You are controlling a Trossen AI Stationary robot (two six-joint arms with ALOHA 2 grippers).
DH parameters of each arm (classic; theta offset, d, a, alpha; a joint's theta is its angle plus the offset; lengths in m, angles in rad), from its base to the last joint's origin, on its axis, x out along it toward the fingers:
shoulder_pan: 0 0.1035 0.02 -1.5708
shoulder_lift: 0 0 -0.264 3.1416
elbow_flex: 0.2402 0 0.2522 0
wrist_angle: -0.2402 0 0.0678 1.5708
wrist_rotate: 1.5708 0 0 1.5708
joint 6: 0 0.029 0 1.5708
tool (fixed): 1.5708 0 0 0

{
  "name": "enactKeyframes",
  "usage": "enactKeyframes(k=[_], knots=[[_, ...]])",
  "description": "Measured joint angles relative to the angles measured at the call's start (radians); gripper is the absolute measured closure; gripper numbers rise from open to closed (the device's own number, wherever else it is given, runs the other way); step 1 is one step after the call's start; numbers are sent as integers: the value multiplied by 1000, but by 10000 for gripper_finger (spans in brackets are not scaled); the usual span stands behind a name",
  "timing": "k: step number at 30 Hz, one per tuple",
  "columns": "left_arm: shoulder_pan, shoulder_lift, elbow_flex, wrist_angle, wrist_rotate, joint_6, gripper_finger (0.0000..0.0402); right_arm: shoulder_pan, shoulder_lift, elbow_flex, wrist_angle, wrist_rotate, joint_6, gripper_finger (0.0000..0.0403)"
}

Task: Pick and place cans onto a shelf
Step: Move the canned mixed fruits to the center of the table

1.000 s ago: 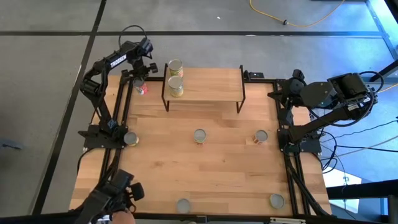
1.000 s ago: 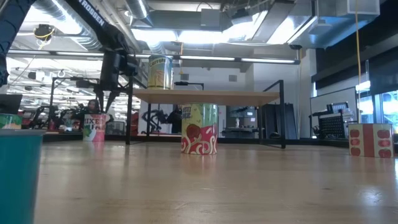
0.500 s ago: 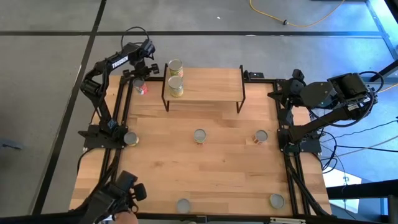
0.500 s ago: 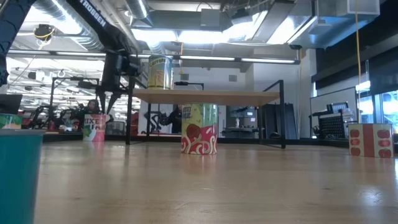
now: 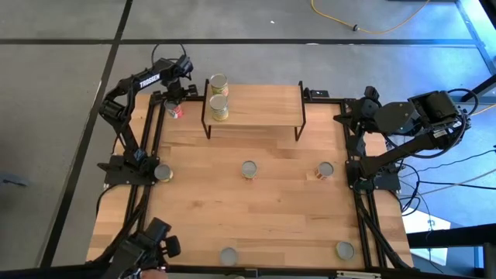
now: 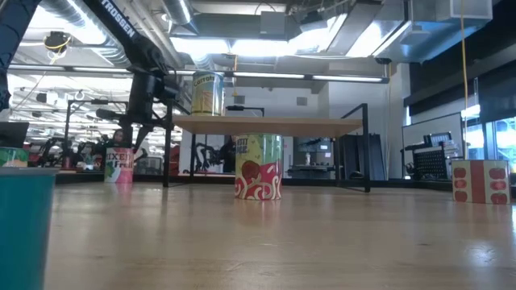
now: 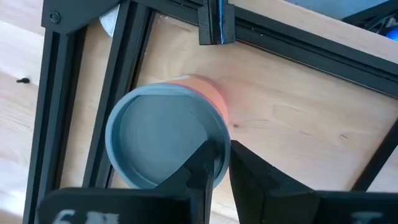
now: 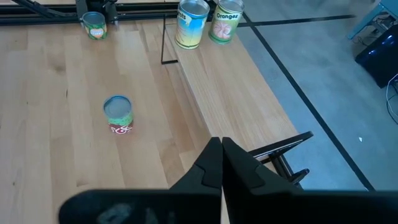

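A can with a red-and-pink label [image 5: 176, 111] stands upright on the table's far left corner, left of the shelf [image 5: 260, 105]. Its grey top is left of the middle in the left wrist view [image 7: 163, 134]. My left gripper [image 7: 222, 163] points straight down over this can's rim, its fingers a narrow gap apart; the low view shows it just above the can [image 6: 118, 165]. Two cans [image 5: 218, 82] [image 5: 220, 108] stand on the shelf's left end. My right gripper [image 8: 222, 149] is shut on nothing, held high at the table's right side. My left gripper comes from above, pointing down. One fingertip [image 7: 208, 158] stands over the can's top and the other [image 7: 244, 167] outside its wall, with the rim [image 7: 222, 155] showing in the narrow gap. I cannot tell whether either finger touches it.
Several more cans stand on the table: at the left edge [image 5: 163, 172], in the middle [image 5: 249, 169], middle right [image 5: 325, 169] and near the front edge [image 5: 228, 255] [image 5: 344, 249]. Black frame rails [image 7: 134, 74] run close beside the red can.
My left gripper has come down toward the red-labelled can at the far left corner, still pointing down, and its fingertips are now level with the can's top. My right arm has kept still.
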Motion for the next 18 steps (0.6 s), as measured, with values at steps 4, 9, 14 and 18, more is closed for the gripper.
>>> enactKeyframes(k=[4, 9, 14, 18], knots=[[1, 1, -2, 1, 17, 65, 362, 0, 0, 0, 0, 0, 0, 402], [2, 2, -2, 1, 38, 146, 394, 0, 0, 0, 0, 0, 0, 402], [-9, 2, -2, -13, 49, 194, 397, 0, 0, 0, 0, 0, 0, 402], [-42, 3, -2, -58, 59, 251, 399, 0, 0, 0, 0, 0, 0, 402]])
